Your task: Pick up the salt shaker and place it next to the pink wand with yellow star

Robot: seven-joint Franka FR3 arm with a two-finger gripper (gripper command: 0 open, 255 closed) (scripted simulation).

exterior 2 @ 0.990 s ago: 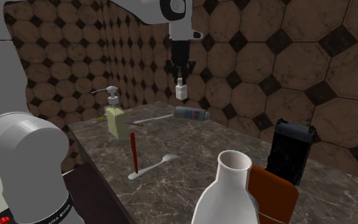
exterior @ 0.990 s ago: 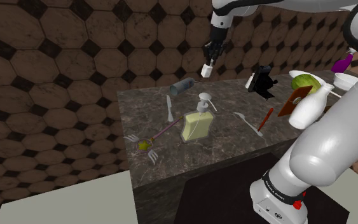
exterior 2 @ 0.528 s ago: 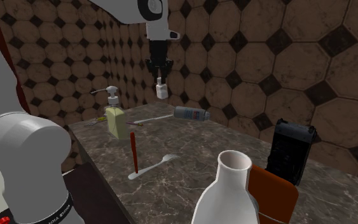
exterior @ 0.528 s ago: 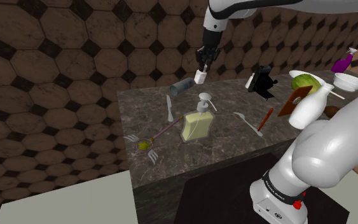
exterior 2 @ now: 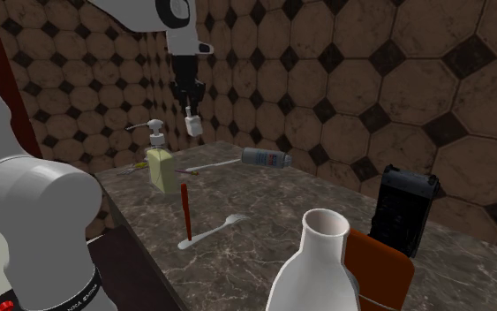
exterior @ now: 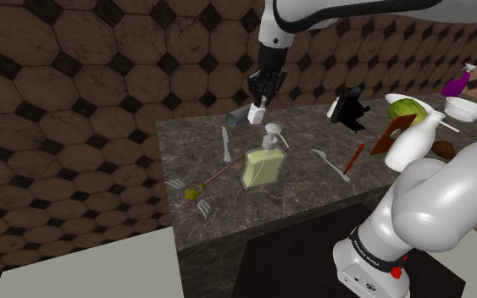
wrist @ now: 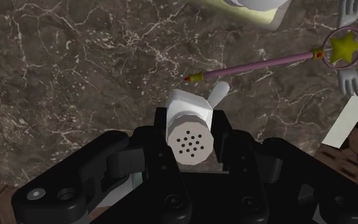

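Partly hidden by clasping jaws, salt shaker (wrist: pixel 189 130) hangs above counter (wrist: pixel 63 76).

I cannot read any words or numbers here.

The dark ring (exterior: pixel 372 258) low on the big white robot arm (exterior: pixel 431 199), just above its stand, has tiny white letters on it. They are too small for me to make out. I see the same ring in the second exterior view, and the letters are too small there too.

The grey metal can (exterior 2: pixel 267 158) lying on its side on the dark stone table (exterior 2: pixel 326 208) has some small marks on its side. I cannot tell if they are letters.
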